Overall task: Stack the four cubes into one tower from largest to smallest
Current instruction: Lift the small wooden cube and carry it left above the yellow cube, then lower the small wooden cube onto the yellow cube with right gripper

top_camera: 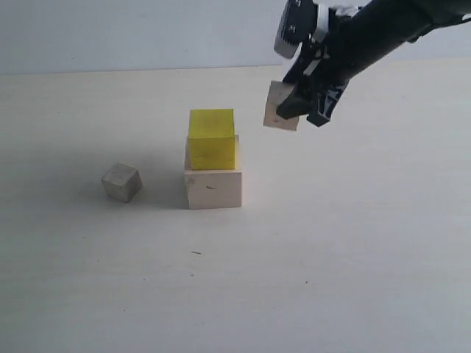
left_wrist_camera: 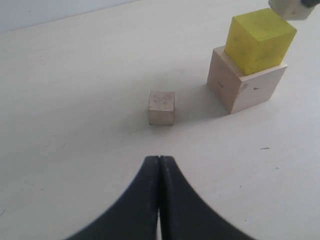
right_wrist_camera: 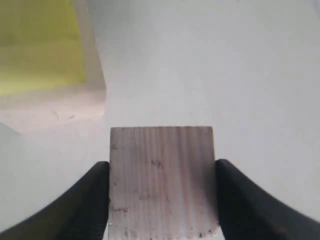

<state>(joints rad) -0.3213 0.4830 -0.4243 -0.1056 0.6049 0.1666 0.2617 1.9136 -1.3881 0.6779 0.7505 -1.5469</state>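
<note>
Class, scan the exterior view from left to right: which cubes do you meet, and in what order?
lone small wood cube → yellow cube sitting on the large pale wood cube, one stop because they overlap → held wood cube, up in the air in the right gripper.

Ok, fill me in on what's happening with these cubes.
The right claw grips a small pale wood cube in the air, up and to the right of the yellow cube. The yellow cube already sits on the large pale wood cube. A second small wood cube lies alone on the table, left of the stack. The left claw is shut and empty, pointing towards that loose cube.
</note>
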